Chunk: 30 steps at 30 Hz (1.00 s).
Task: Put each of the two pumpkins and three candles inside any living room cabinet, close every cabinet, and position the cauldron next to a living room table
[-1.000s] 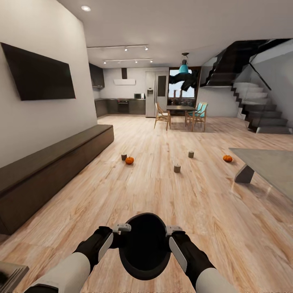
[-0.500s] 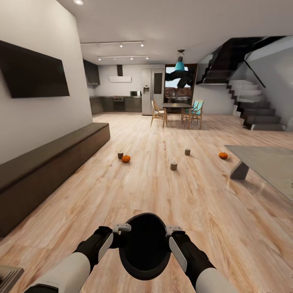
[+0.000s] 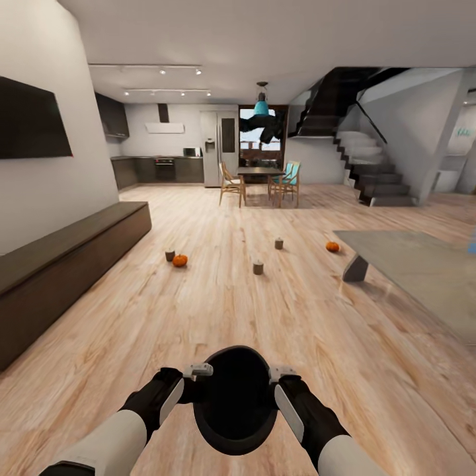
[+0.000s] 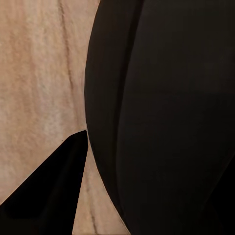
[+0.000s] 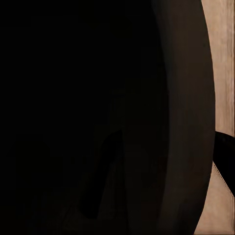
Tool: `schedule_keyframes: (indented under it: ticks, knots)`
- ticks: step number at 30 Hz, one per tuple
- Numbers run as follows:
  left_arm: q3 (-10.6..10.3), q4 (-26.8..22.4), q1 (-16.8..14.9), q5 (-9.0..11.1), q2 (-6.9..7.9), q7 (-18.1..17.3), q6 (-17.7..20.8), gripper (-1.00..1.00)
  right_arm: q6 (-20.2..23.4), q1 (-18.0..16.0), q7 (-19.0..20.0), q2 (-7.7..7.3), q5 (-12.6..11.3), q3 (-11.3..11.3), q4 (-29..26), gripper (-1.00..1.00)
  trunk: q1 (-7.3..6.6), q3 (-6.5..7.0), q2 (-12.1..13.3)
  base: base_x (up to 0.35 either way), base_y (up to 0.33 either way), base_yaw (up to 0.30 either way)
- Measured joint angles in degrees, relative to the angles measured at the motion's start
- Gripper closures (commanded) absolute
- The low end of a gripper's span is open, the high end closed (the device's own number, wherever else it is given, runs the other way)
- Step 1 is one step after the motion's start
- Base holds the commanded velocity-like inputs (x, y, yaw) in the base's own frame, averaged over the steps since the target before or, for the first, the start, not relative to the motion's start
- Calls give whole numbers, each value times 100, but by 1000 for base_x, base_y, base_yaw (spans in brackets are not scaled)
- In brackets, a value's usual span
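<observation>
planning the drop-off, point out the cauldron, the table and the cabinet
cauldron (image 3: 235,403), head view, dark inside of its mouth
table (image 3: 423,264), head view, bare grey top
cabinet (image 3: 73,264), head view, dark front face

The left wrist view shows the cauldron (image 4: 161,112) at very close range. Its matte black, rounded wall takes up most of the picture, with a faint curved band running down its side. Beside it lies the floor (image 4: 39,73), light wood planks with brown grain lines. A dark, wedge-shaped form (image 4: 46,196) sits in the corner next to the cauldron's curved edge; whether it is a finger of the left end effector or a shadow cannot be told. A narrow strip of floor separates this wedge from the cauldron.
</observation>
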Motion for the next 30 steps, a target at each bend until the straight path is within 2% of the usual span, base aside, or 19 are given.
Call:
schedule_keyframes:
  ticks: [30]
  knots:
    - [25,2,-1,-34,-2,-16,-10,100,-6,1,2,0,-1,1,-3,100,0,0,0,-42,0,-291]
